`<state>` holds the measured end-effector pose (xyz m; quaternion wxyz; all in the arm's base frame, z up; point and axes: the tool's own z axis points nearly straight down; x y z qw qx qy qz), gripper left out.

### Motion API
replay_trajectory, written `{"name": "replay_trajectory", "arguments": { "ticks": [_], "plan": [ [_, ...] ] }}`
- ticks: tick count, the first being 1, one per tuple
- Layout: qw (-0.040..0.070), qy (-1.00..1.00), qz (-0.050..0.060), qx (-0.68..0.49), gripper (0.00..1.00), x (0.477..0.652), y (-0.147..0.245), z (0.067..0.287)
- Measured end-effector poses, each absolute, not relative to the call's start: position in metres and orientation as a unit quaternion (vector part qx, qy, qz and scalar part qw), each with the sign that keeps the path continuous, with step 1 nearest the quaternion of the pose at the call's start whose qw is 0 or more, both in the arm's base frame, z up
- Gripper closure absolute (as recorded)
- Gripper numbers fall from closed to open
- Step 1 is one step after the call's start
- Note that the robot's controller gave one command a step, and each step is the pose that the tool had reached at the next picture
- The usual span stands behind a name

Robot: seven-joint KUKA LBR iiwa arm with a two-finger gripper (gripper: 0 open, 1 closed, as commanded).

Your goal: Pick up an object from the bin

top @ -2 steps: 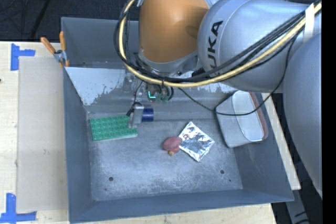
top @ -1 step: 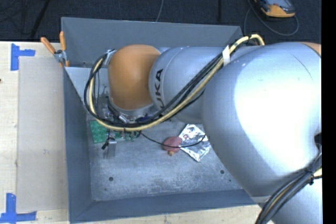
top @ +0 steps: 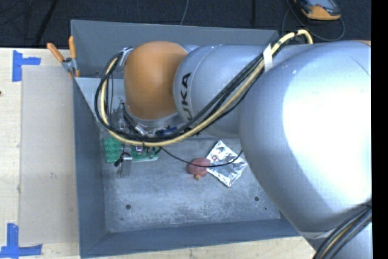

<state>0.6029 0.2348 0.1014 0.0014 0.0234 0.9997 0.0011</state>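
Observation:
My gripper [top: 125, 163] is low in the bin's left part, mostly hidden under the arm's orange cover. It sits right at a flat green thing [top: 111, 150], which pokes out on both sides of it by the left wall. I cannot tell whether the green thing is gripped. A small pinkish-red lump [top: 198, 167] lies on the bin floor to the right of the gripper. Just beyond it is a crumpled silver foil packet [top: 225, 165] with a printed face.
The big grey arm covers the bin's right half and back. Black and yellow cables loop round the orange cover. The bin floor in front of the gripper, toward the near wall, is bare grey metal.

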Motion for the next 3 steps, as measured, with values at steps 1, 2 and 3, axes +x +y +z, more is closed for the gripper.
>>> {"name": "replay_trajectory", "arguments": {
  "ticks": [1, 2, 3],
  "plan": [
    [0.001, 0.996, 0.000, 0.085, 0.00, 0.611, 0.225, 0.104],
    [-0.001, 0.985, 0.000, 0.174, 0.00, 0.615, 0.222, 0.069],
    [0.000, 0.985, 0.000, 0.174, 0.00, 0.616, 0.222, 0.069]
  ]
}}
